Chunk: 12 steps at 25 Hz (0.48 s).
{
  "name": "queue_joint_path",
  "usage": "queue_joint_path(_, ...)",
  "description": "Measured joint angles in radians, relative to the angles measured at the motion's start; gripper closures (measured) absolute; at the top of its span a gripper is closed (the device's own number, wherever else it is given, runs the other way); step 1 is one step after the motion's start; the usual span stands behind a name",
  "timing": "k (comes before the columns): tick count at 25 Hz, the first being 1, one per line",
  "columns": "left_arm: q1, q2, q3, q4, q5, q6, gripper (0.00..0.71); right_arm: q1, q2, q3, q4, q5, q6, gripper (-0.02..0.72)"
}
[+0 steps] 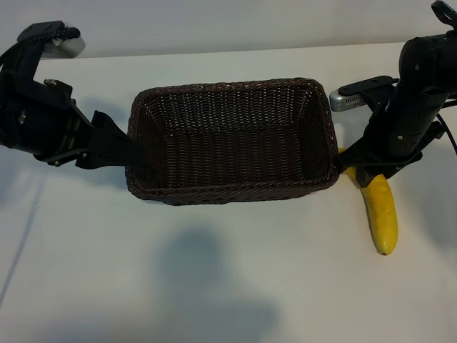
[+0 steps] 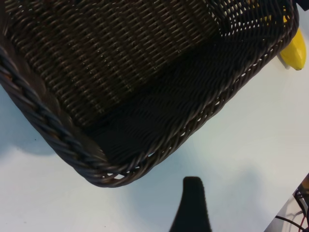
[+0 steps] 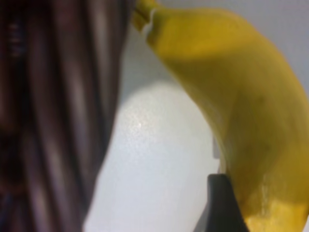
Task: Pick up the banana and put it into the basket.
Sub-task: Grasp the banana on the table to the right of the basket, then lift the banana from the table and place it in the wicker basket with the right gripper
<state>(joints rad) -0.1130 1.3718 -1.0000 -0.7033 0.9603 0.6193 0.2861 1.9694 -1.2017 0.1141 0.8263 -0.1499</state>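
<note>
Banana [image 1: 380,211] is the thing to start from, though it sits farthest right; taking the basket [image 1: 232,139] as the landmark, the scene reads like this.

Left of the basket, the left arm reaches in from the edge of the exterior view, and its left claw [image 1: 132,153] stands wide apart at the basket's left short wall, holding nothing. One dark finger hangs clear of that wall. In the left wrist view a single black fingertip [image 2: 192,203] points toward the basket's rounded corner [image 2: 111,176] with bare white worktop [image 2: 231,159] between them.

The basket itself is dark-brown woven wicker, rectangular, with low sides, and sits on the white worktop [image 1: 214,271] in the middle of the view. Nothing lies inside it.

Just beyond the basket's right short wall the right arm comes down steeply, and the right claw [image 1: 360,170] sits at the banana's stem end, right beside the basket's near right corner. The right wrist view shows one dark fingertip [image 3: 219,203] pressed against the yellow skin [image 3: 241,96], with the wicker wall blurred close alongside. Its jaws are partly drawn in around the fruit; whether the grip is firm cannot be told.

The banana lies flat on the worktop outside the basket, its free end pointing away from the right wall toward the near edge.
</note>
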Motion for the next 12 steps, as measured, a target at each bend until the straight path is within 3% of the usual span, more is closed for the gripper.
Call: queue_joint_path(12, 0.000, 0.000, 0.000, 0.000, 0.000, 0.000, 0.100, -0.004, -0.041, 0.000, -0.017, -0.007, 0.008, 0.283)
